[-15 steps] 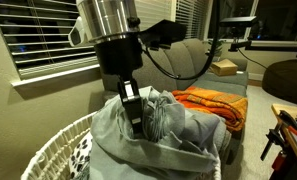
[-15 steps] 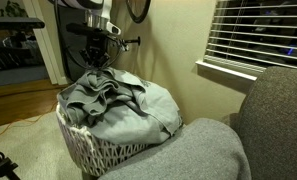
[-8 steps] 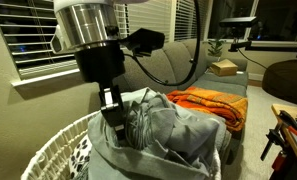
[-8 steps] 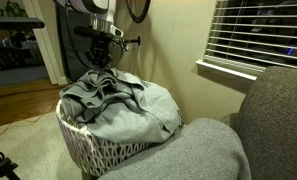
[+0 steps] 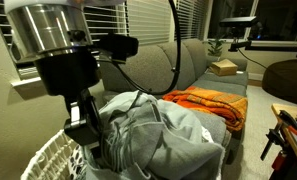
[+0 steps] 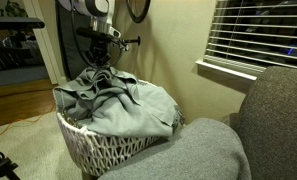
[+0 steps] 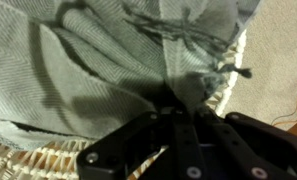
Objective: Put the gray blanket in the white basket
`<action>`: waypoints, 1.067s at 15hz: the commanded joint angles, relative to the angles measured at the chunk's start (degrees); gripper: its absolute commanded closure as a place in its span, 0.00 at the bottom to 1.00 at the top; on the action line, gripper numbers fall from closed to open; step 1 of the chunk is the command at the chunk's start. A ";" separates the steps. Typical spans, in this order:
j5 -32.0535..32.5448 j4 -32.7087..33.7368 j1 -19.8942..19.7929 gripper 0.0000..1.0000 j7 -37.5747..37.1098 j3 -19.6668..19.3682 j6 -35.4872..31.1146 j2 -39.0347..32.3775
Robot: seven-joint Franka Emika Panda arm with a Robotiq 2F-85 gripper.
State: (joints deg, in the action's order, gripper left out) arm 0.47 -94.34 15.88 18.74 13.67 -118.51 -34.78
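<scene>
step: dragging blanket point(image 6: 123, 103) deeper into basket point(image 6: 96, 157) | gripper point(image 7: 178, 108) clenching a blanket fold by the rim | blanket sitting heaped in basket, edge hanging over rim | next: probably letting go here, then lifting clear without snagging cloth

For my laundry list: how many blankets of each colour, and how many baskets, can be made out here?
gray blanket: 1
orange blanket: 1
white basket: 1
Total: 3
</scene>
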 commanded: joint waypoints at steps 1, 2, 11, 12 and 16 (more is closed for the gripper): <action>1.48 5.59 2.22 0.98 -2.33 0.69 3.55 -3.20; 1.58 6.73 2.71 0.98 -2.37 0.78 3.91 -3.97; 2.27 15.97 5.79 0.98 -1.77 1.03 7.35 -10.39; 2.36 16.98 6.07 0.98 -1.70 1.05 7.77 -11.04; 2.51 20.93 6.87 0.98 -1.47 1.05 9.47 -13.54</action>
State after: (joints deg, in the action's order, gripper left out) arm 1.85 -77.81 21.93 18.42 14.27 -112.17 -46.25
